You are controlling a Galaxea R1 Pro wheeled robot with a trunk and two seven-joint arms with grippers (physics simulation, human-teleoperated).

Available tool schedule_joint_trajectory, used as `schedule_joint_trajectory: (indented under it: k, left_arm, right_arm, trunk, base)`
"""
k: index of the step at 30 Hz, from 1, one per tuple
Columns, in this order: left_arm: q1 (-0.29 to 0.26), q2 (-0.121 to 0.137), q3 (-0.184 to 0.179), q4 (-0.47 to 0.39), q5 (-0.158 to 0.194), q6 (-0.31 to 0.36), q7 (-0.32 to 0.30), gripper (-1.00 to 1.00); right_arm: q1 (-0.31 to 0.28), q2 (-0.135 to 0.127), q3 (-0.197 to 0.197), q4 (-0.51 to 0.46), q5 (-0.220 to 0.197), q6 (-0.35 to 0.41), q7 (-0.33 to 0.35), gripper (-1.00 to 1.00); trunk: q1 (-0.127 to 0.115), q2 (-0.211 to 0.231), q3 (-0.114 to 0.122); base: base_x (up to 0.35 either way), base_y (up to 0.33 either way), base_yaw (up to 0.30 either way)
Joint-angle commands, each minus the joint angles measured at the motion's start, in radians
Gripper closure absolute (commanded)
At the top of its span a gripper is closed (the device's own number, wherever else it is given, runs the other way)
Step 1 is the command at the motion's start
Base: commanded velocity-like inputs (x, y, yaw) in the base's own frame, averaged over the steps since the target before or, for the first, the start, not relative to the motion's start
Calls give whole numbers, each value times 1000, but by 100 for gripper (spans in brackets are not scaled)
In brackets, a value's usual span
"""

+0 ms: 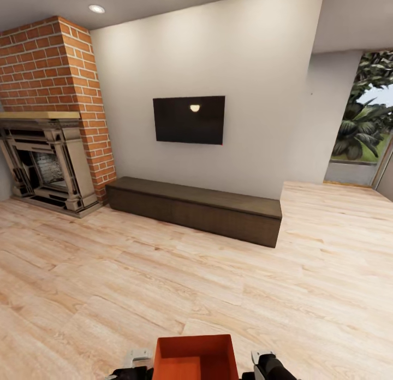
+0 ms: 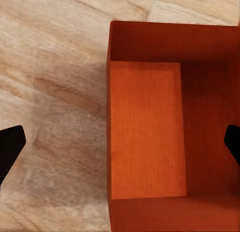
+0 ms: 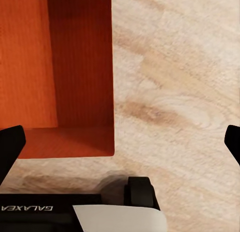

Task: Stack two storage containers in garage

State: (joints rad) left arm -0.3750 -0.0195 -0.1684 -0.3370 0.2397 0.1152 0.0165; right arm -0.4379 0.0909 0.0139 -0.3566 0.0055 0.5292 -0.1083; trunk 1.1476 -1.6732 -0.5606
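1. Room. I am in the living room, on its light wood-plank flooring (image 1: 164,271). Ahead of me stand a pale wall (image 1: 245,69), a brick fireplace (image 1: 49,123), a long dark cabinet (image 1: 196,208) against the wall, and a wall TV (image 1: 189,119) above it. At the far right a window (image 1: 363,118) looks onto greenery. No concrete, no car, no garage door is in sight, so I judge the transport leg has not reached the garage.

2. Container. One orange-red storage container (image 1: 195,357) sits directly in front of my trunk, between my two arms, at the lower edge of the head view. It is upright and topless; its ribbed bottom is bare (nothing inside). The left wrist view looks straight down into it (image 2: 150,127) with planks beside it; the right wrist view catches one of its corners (image 3: 65,67). Whether it rests on the planks or on my own base, I cannot tell.

3. Grippers. My left gripper (image 2: 120,149) has its fingers spread wide, one dark tip at each edge of the picture, astride one wall of the container and clamping nothing. My right gripper (image 3: 120,149) is likewise spread, just beside the container and holding nothing.

4. Status. Nothing is yet delivered, as far as this shows. Remaining, by my judgement: carry this container to the garage, set it on the concrete floor, fetch the second container, and stack it on top.
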Motion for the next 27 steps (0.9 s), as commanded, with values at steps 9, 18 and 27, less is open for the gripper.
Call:
schedule_joint_trajectory:
  k: [9, 18, 27]
  left_arm:
    - [-51, 0, -3, 5, 11, 15, -2, -100]
    - [-61, 1, -4, 8, 10, 7, -6, -100]
    - [-62, 0, -6, 9, 8, 0, -6, -100]
  right_arm:
    - [-12, 9, 1, -5, 2, 8, -5, -100]
    - [-13, 10, 1, -1, 3, 8, -5, -100]
    - [-45, 10, 1, -9, 3, 14, -7, -100]
  trunk:
    - [35, -64, -29]
    - [69, -127, -58]
    - [104, -190, -86]
  base:
    - [0, 0, 0]
    - [0, 0, 0]
    - [0, 0, 0]
